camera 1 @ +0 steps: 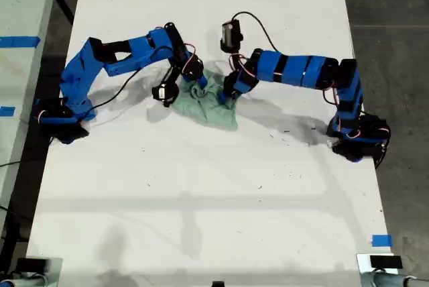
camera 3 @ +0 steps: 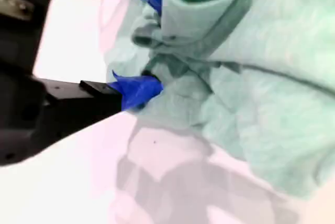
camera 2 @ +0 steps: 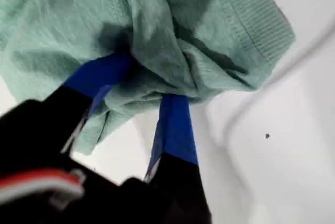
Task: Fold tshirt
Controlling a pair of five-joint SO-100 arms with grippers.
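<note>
The tshirt [camera 1: 204, 102] is a crumpled pale mint-green heap on the white table [camera 1: 201, 186], a little above the middle of the exterior view. Two blue arms meet over it. One arm's gripper [camera 1: 192, 76] reaches in from the exterior view's left to the heap's upper edge. The other arm's gripper [camera 1: 231, 89] comes from the exterior view's right. I cannot tell which arm is first. My first gripper [camera 2: 146, 80] is shut on a bunch of the tshirt [camera 2: 172, 35] near a ribbed edge. My second gripper [camera 3: 154, 41] pinches folds of the tshirt [camera 3: 272, 77].
Both arm bases [camera 1: 60, 119] [camera 1: 355, 136] sit at the table's side edges in the exterior view. A black cable [camera 1: 251, 19] loops over the arm from the right. Dark floor and blue tape [camera 1: 381, 240] lie beyond the table edges.
</note>
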